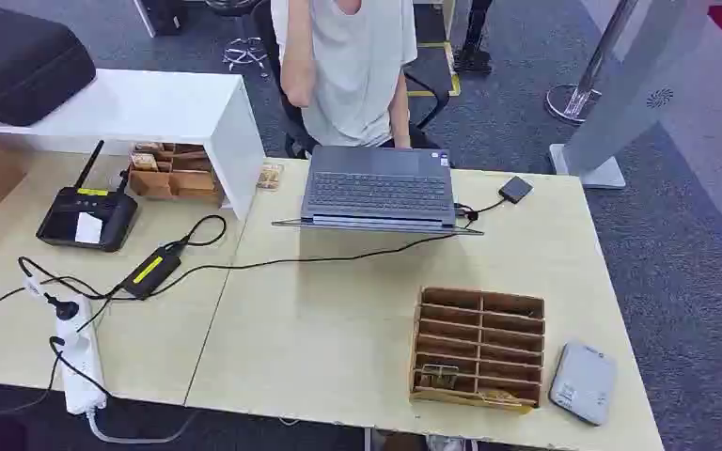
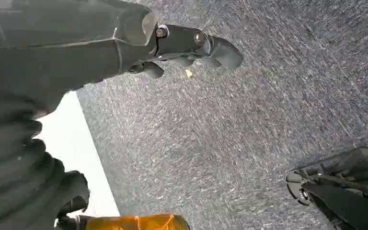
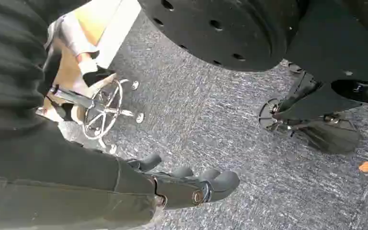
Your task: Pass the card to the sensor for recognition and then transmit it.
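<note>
Grey carpet lies beneath the left hand [image 2: 191,45] and right hand [image 3: 191,184], both open, empty.

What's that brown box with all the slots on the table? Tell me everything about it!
The brown slotted box looks like wood or cardboard, split by thin walls into two columns of narrow slots. It sits flat near the front edge of the pale table, beside a grey sensor device. A few small items lie in its nearest slots, too small to identify.
</note>
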Available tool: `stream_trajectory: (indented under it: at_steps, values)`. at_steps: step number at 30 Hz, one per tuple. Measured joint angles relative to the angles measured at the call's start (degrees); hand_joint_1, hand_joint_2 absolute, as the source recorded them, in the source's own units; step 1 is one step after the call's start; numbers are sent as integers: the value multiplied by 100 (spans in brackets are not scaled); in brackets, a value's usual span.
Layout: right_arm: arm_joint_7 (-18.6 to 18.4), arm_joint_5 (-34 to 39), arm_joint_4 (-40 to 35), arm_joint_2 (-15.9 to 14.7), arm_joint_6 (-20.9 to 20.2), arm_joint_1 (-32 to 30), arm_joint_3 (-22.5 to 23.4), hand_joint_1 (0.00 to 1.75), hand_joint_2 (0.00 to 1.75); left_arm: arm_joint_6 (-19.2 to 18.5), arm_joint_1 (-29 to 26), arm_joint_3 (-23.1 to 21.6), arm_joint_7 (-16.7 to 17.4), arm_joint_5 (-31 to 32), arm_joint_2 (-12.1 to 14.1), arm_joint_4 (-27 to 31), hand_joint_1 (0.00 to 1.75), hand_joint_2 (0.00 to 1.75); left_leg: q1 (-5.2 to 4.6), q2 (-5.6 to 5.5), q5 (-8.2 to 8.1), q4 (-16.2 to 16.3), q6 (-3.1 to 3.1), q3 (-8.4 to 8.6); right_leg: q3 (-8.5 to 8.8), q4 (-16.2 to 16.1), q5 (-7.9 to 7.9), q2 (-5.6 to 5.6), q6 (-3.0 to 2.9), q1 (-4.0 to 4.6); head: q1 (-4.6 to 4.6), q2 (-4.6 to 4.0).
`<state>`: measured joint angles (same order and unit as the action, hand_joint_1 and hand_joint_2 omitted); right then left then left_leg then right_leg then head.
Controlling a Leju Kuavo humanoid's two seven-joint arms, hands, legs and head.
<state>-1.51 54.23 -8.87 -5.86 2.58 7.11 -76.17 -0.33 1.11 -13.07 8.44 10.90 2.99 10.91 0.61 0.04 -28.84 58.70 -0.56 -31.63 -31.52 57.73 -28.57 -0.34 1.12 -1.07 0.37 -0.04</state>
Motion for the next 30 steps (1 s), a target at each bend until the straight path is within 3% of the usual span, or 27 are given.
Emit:
stream_trajectory:
  at_steps: [1,4,5,7,12,26,30]
  values:
    - [186,366,48,-48,180,-29,65,0,175,35,0,17,61,-236,0,-2,0,175,-1,-3,0,0,0,0,3,0,0,-1,0,-1,0,0]
    - [411,1492,201,-192,2021,-192,685,0,175,105,-51,225,122,-646,-9,-15,0,175,-6,-15,0,0,1,-7,-1,2,-2,-12,2,-19,-2,0]
    - [428,1558,225,-216,2337,-231,828,0,175,105,-70,262,131,-671,-9,-20,0,175,-5,-13,-1,0,1,-10,-1,1,-2,-11,2,-14,0,0]
    - [478,1612,312,-360,2321,-326,1055,0,175,107,-89,328,138,-690,-11,-26,0,175,-6,-13,-1,0,2,-15,-2,-1,-1,-10,3,-14,2,0]
    - [496,1639,361,-382,2264,-384,1320,0,175,107,-85,411,162,-708,-18,-26,0,175,-9,-4,-6,0,-2,-7,-6,-3,-1,-2,2,-11,0,0]
    - [863,1958,435,-407,2509,-384,1440,0,175,114,-88,533,179,-743,-44,-33,0,175,-2,-5,-4,0,-6,-10,-5,1,-1,-3,1,-3,-2,0]
    - [1123,2096,459,-409,2677,-382,1440,0,175,120,-88,557,214,-754,-48,-33,0,175,-3,-5,-4,0,-6,-10,-5,1,-1,-3,1,-4,0,0]
